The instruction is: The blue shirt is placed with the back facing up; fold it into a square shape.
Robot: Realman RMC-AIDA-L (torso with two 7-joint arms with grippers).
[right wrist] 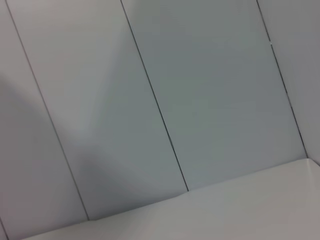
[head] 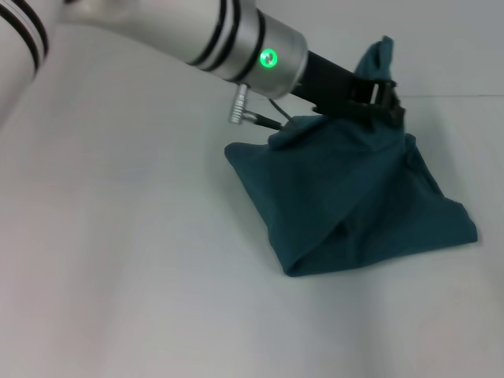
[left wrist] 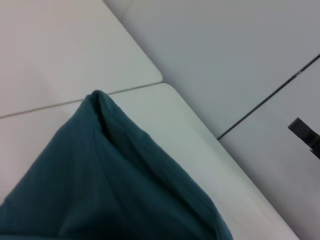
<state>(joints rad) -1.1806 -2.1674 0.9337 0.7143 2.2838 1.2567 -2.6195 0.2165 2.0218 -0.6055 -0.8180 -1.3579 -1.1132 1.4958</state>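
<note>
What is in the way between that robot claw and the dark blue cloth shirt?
Nothing visible: the left gripper is already at the dark teal-blue fabric shirt, lifting a peak of it off the white table.

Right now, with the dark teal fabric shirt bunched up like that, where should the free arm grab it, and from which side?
Probably the near right corner of the dark teal fabric shirt, coming from the robot's right. It lies flat and pointed on the white table, clear of the left end effector, which holds the raised far peak.
</note>
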